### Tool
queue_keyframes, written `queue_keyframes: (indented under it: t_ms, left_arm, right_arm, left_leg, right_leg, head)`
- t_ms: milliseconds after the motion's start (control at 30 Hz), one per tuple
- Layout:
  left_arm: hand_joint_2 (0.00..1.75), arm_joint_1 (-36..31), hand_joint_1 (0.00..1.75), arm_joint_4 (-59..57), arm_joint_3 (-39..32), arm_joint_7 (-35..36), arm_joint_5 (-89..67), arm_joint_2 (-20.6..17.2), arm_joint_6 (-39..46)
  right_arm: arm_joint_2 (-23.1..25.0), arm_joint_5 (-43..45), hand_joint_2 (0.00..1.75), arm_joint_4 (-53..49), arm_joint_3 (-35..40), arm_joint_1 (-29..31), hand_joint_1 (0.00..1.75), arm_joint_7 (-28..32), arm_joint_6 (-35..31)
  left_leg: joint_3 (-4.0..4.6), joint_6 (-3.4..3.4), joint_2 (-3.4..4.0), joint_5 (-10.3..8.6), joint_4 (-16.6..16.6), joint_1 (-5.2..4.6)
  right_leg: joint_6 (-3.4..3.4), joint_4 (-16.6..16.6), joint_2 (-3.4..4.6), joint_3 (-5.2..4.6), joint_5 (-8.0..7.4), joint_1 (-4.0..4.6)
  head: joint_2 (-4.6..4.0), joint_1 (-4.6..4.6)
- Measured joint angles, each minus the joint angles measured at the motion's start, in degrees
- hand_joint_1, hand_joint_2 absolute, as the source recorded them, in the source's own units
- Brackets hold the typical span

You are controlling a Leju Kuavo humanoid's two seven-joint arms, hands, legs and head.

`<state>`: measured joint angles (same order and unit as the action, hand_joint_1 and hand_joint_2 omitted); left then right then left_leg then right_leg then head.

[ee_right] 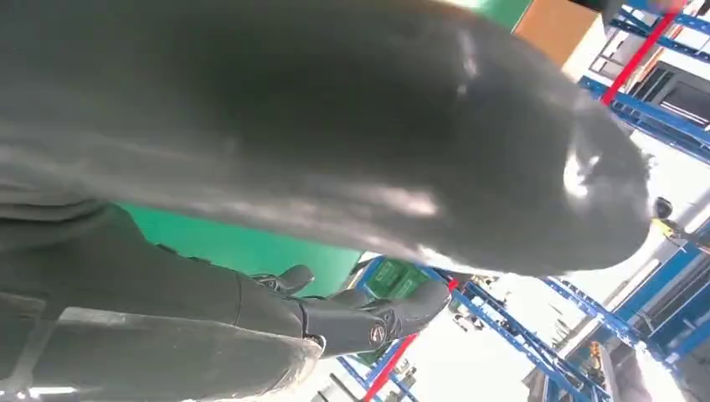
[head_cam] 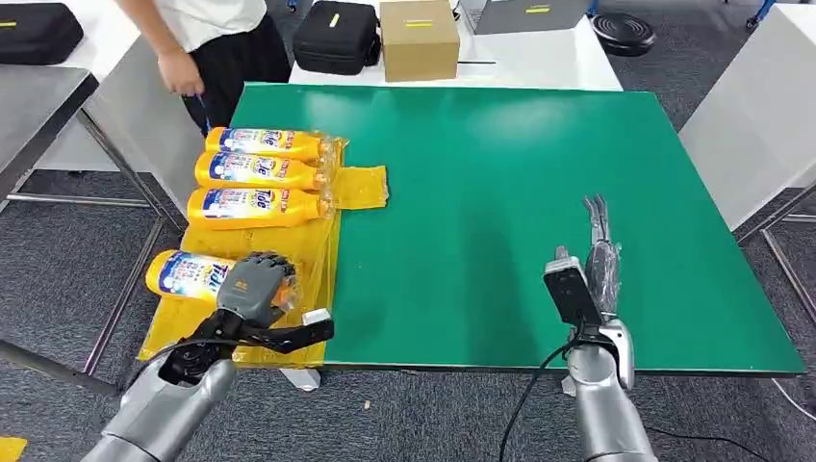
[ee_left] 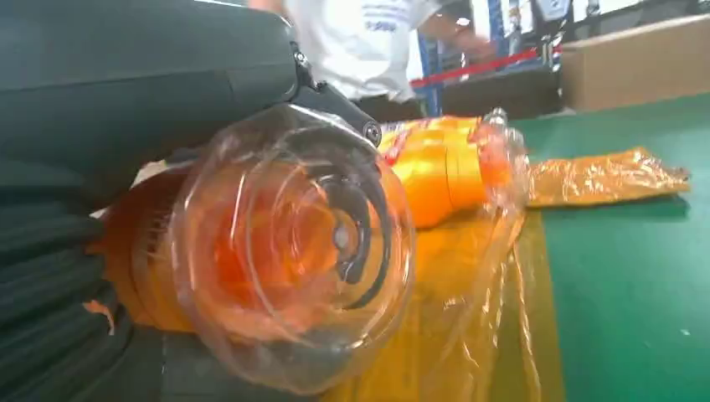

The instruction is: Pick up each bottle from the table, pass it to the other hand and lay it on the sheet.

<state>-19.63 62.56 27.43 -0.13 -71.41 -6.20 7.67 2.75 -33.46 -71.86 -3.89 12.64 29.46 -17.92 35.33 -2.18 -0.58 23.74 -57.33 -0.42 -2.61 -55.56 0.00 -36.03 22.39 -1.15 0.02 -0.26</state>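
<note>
Three orange bottles (head_cam: 258, 175) lie side by side on the yellow plastic sheet (head_cam: 364, 186) at the table's left side. A further orange bottle (head_cam: 188, 273) lies nearer me on the same sheet, and my left hand (head_cam: 254, 286) grips it around its cap end. The left wrist view looks straight at that bottle's clear cap (ee_left: 293, 247), with a neighbouring bottle (ee_left: 444, 167) behind it. My right hand (head_cam: 599, 245) hovers over the green table (head_cam: 539, 173) near its front edge, fingers stretched out straight and holding nothing.
A person in a white shirt (head_cam: 207, 38) stands at the far left corner of the table. Beyond the far edge sit a black case (head_cam: 335, 37) and a cardboard box (head_cam: 418, 38). A grey table (head_cam: 38, 106) stands to the left.
</note>
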Motion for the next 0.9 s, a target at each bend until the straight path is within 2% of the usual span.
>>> queue_keyframes:
  t_ms: [167,433,667,700,733,767,900]
  left_arm:
    - [1.75,1.23,1.75,-2.82,-1.47,1.03,-0.44,3.03,1.62]
    - [1.75,1.34,1.75,-4.64,-2.47,1.18,-0.63,4.80,1.79]
    - [1.75,2.51,1.75,-6.03,-3.37,4.41,-4.21,7.82,5.77]
    - [1.75,2.54,1.61,-6.19,-3.41,4.70,-4.70,8.26,5.90]
    - [1.75,2.53,0.45,-6.34,-3.50,4.98,-5.12,8.63,5.95]
    - [1.75,2.52,0.00,-6.49,-3.65,5.23,-5.53,9.05,5.99]
    - [1.75,2.52,0.00,-7.06,-4.22,5.66,-6.64,10.49,6.69]
  right_arm:
    - [0.33,-0.17,0.00,-1.09,-0.37,-1.52,0.00,0.00,-0.04]
    - [0.50,-0.19,0.00,-1.60,-1.01,-2.15,0.00,0.00,-0.04]
    - [1.00,-1.27,0.00,-1.58,-1.11,-2.51,0.00,0.24,-0.04]
    - [1.09,-1.31,0.00,-1.58,-1.11,-2.51,0.00,0.26,-0.04]
    - [1.16,-1.31,0.00,-1.58,-1.11,-2.51,0.00,0.26,-0.04]
    - [1.22,-1.35,0.00,-1.58,-1.11,-2.51,0.00,0.26,-0.04]
    - [1.53,-1.44,0.00,-1.51,-1.11,-2.50,0.00,0.26,0.00]
  left_leg:
    - [0.00,0.00,0.00,0.00,-0.01,-0.02]
    - [-0.02,0.00,0.01,0.00,0.00,-0.02]
    - [-0.01,0.00,-0.02,0.00,0.00,-0.02]
    - [-0.01,0.00,-0.02,0.00,0.00,-0.02]
    - [-0.01,0.00,-0.02,0.00,0.00,-0.03]
    - [-0.01,-0.01,-0.02,0.00,0.00,-0.03]
    - [0.00,-0.01,-0.01,0.00,0.00,-0.02]
  right_leg:
    - [0.00,0.00,0.00,0.00,0.00,-0.02]
    - [0.00,0.00,0.00,0.01,0.00,-0.01]
    - [0.00,0.00,-0.01,0.02,0.00,-0.02]
    - [0.00,0.00,-0.02,0.02,0.00,-0.02]
    - [0.00,0.00,-0.01,0.02,0.00,-0.03]
    - [0.00,0.00,-0.01,0.02,0.00,-0.03]
    - [0.00,0.00,-0.01,0.02,0.00,-0.02]
  head:
    - [0.00,-0.02]
    - [0.00,-0.02]
    - [0.00,0.00]
    - [0.00,-0.02]
    - [0.00,-0.02]
    - [0.00,-0.02]
    - [0.00,-0.02]
